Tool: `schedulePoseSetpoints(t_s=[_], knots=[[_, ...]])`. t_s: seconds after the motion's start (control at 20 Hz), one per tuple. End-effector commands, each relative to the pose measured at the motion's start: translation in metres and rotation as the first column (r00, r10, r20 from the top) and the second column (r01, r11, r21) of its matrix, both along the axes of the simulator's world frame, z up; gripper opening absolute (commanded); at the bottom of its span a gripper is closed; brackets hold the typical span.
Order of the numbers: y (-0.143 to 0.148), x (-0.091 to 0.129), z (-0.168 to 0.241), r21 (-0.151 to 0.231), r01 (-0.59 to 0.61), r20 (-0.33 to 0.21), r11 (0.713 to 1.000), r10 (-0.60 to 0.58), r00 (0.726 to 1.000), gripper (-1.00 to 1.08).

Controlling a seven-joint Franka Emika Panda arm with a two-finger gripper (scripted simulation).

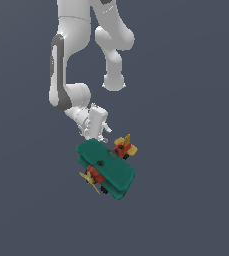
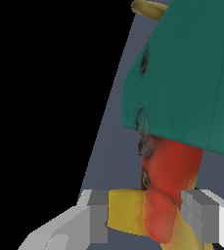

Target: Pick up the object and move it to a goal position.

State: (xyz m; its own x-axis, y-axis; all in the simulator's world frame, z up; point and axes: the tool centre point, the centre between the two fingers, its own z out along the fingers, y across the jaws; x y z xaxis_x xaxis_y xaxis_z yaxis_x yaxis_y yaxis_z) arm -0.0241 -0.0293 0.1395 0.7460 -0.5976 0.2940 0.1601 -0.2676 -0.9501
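- In the exterior view we see the white arm reaching down from the top of the frame, its wrist bent toward the toy biplane.
- The gripper sits at the biplane's rear, between the teal upper wing and the yellow tail; its fingertips are hidden behind the toy from here.
- The biplane is tilted, its yellow propeller pointing toward the lower part of the exterior view's left and the tail raised toward the exterior view's right. A black wheel shows under the lower wing.
- Around it we see only plain grey-blue background; we cannot tell whether the toy rests on a surface or hangs clear of one.
- In the wrist view the teal wing fills much of the frame, with the red body running from under it down between the two grey fingers.
- The gripper is closed to a narrow gap on the rear of the red body, a finger pressing each side, with yellow tail parts showing just beside the fingers.
- A yellow propeller blade peeks past the wing's far edge.
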Motion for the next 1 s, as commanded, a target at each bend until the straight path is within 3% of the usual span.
schedulePoseSetpoints(t_s=[0.0, 0.95], knots=[[-0.0022, 0.001, 0.0001, 0.005, 0.015, 0.008, 1.0, -0.015, 1.0, 0.28], [-0.0042, 0.0008, -0.0078, 0.034, 0.06, -0.003, 0.998, -0.06, 0.998, 0.28]])
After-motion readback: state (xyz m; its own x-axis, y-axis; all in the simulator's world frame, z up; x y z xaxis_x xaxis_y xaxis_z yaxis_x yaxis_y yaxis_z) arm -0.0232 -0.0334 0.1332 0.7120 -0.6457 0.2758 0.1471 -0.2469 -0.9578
